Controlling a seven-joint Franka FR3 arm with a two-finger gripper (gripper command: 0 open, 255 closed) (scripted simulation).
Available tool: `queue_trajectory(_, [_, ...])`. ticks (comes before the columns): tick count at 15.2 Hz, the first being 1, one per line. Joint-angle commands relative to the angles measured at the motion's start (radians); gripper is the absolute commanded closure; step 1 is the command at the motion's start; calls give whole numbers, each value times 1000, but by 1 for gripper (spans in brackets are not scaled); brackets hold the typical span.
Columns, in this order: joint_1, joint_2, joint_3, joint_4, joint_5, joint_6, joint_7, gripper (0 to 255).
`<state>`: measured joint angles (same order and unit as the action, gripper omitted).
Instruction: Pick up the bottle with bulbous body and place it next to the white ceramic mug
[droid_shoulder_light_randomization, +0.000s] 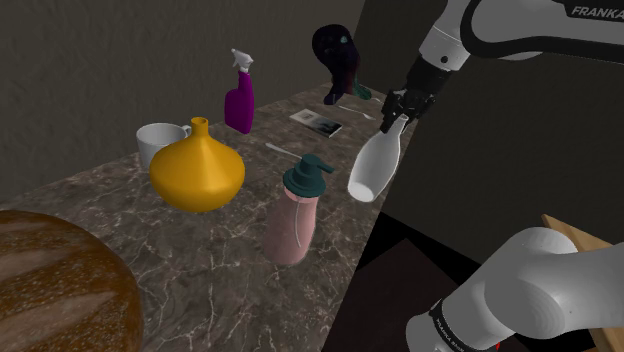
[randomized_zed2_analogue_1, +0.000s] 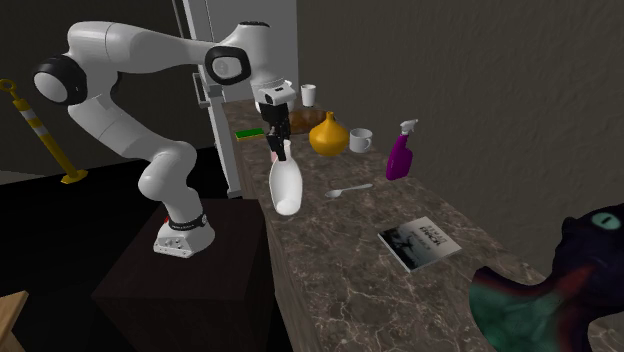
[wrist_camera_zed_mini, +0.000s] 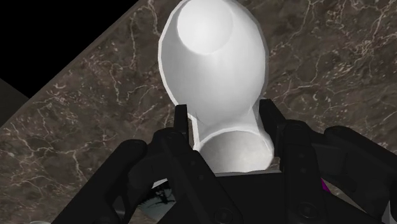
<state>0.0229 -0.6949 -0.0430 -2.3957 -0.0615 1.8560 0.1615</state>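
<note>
Black fingers (wrist_camera_zed_mini: 182, 121) of the gripper (wrist_camera_zed_mini: 224, 118) sit closest, one on each side of a white bottle (wrist_camera_zed_mini: 213, 57). They are open only as wide as its thin neck, and they pinch that neck tight. The fat round body of the bottle hangs down below them, tipped a little to one side.

Under the bottle is the dark stone tabletop (wrist_camera_zed_mini: 331, 63). In the shoulder view the gripper (droid_shoulder_light_randomization: 398, 112) holds the bottle (droid_shoulder_light_randomization: 375, 165) in the air over the tabletop's edge on the robot's side. It looks lifted off the stone.

So I think the picking up is done and the carrying step is on now.

Farther in stands a pink pump bottle (droid_shoulder_light_randomization: 297, 220). Past it is a big orange bottle (droid_shoulder_light_randomization: 197, 172) with a round belly. The white mug (droid_shoulder_light_randomization: 158, 143) is just behind the orange one. A purple spray bottle (droid_shoulder_light_randomization: 239, 100) stands farther back.

Next, the arm needs to carry the white bottle across to the mug. It should stay high enough to pass over the pump bottle. The orange bottle is very close to the mug, so the arm needs to find a free spot beside the mug. Then it should set the bottle down straight and open up.
</note>
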Motion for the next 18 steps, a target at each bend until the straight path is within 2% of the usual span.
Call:
queue_trajectory(1, [0, 0, 0, -1, 0, 0, 0, 255])
queue_trajectory(18, [2, 48, 5, 250, 6, -203, -7, 255])
